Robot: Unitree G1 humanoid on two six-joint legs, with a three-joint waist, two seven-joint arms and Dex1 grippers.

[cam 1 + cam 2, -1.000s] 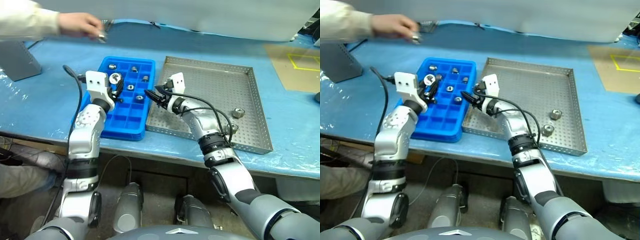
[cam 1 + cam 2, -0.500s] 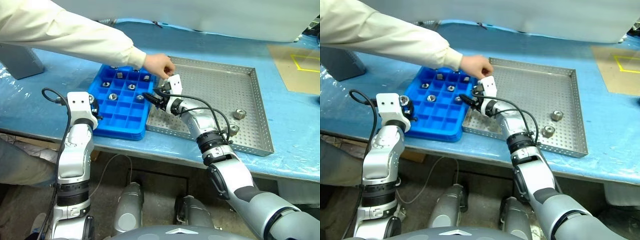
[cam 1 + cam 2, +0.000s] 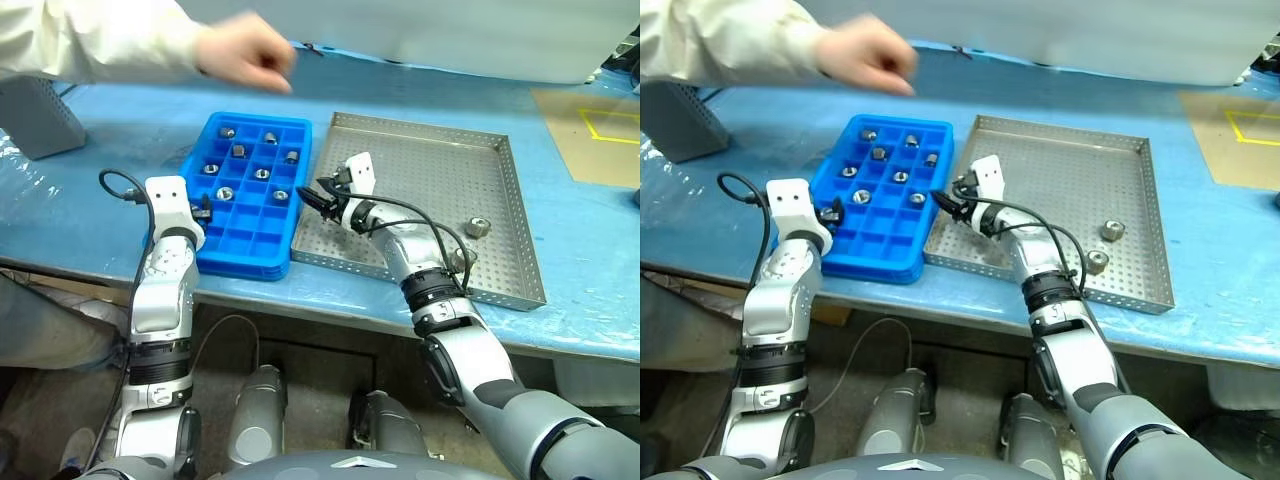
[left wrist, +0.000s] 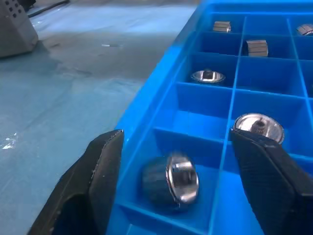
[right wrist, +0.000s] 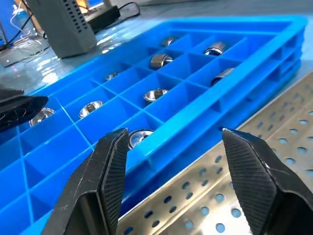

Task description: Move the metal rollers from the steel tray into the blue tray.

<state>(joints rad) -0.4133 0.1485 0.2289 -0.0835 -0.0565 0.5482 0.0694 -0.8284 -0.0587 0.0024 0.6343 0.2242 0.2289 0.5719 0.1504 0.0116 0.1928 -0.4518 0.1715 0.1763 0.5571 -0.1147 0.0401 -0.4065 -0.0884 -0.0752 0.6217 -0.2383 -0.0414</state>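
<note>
The blue tray (image 3: 250, 262) holds several metal rollers (image 3: 226, 193) in its compartments. My left gripper (image 4: 177, 138) sits open at the tray's near left edge. One roller (image 4: 171, 179) lies loose in the compartment just beyond its fingers. My right gripper (image 5: 173, 141) is open and holds nothing. It hovers level at the left edge of the steel tray (image 3: 430, 170), pointing at the blue tray's side wall. Two rollers (image 3: 478, 227) remain on the steel tray's perforated floor, near its right front.
A person's hand (image 3: 245, 55) and pale sleeve hover over the table behind the blue tray. A grey box (image 3: 35, 120) stands at the far left. A brown mat with yellow tape (image 3: 590, 130) lies at the right. The table's front edge runs just below both trays.
My left gripper swung left and down from above the blue tray to its near left edge and opened, leaving its roller in a compartment. The person's hand reached to the trays, then withdrew.
</note>
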